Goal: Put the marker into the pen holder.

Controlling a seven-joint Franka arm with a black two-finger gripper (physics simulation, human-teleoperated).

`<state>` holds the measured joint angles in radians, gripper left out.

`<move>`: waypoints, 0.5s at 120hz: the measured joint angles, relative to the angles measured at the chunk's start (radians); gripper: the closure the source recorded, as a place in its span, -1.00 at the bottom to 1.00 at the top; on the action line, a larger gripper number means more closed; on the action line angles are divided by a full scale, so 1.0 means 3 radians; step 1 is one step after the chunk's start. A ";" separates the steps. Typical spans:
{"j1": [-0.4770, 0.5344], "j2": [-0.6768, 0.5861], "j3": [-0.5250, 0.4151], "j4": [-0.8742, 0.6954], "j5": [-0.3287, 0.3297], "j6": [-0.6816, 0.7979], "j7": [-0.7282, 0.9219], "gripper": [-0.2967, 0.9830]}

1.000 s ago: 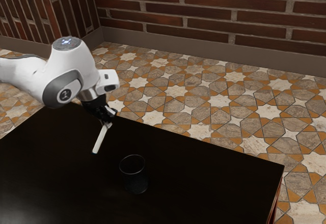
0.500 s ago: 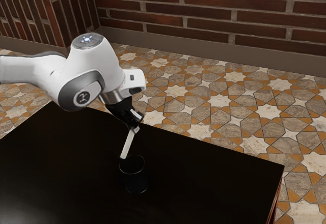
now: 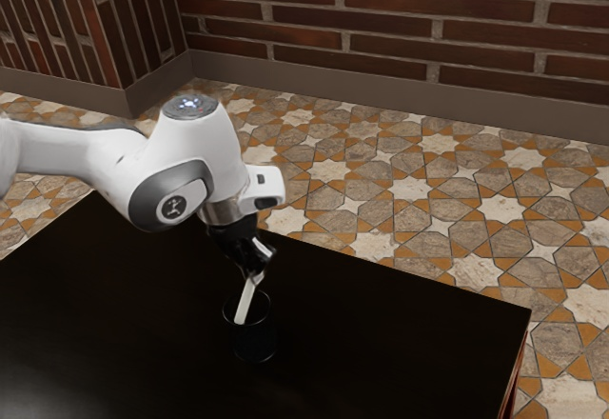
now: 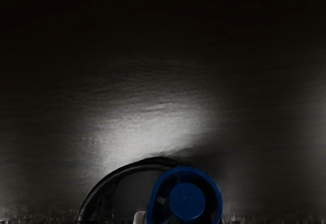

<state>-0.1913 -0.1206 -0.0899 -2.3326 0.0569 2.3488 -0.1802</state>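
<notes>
Step in hand, my read: insertion. The arm (image 3: 195, 148) reaches over the table, with the gripper (image 3: 255, 276) just above the pen holder (image 3: 255, 343). The gripper is clamped on the marker (image 3: 245, 302), holding it by the upper end. The marker hangs tilted, its lower end at the holder's mouth. Fair warning: it's dark down there, so I can't tell how far past the rim the end sits, if at all.

Next move calls for centering over the mouth, taking out some tilt if possible, then straight down and release once the walls can carry it. Main risk: the lower end catches the rim and tips the holder.

Materials, big to small:
- Wall (image 3: 400, 19): long reddish-brown bricks, pale joints.
- Floor (image 3: 419, 190): star-pattern tiles in cream, orange and grey-brown.
- Table (image 3: 381, 343): near-black, flat, straight-edged; faint grain and a soft glare in the wrist view.
- Arm: smooth white shells, grey joint covers.
- Holder: dark open cylinder, thin round rim, glossy.
- Marker: slim white barrel.
- Blue end (image 4: 187, 201): rounded ring with a disc inside, overlapping the rim in the wrist view.
</notes>
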 joint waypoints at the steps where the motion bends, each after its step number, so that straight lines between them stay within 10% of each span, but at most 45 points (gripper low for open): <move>1: 0.0000 0.0001 0.0000 -0.0004 0.0000 -0.0005 -0.0001 0.69; 32: 0.0036 -0.0013 0.0007 0.0027 -0.0080 -0.0335 0.0099 0.01; 60: 0.0238 0.0009 0.0079 0.1519 -0.0026 -0.1539 0.0646 -0.35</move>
<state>-0.1199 -0.1178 -0.0662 -1.8769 0.0491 1.8870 0.0137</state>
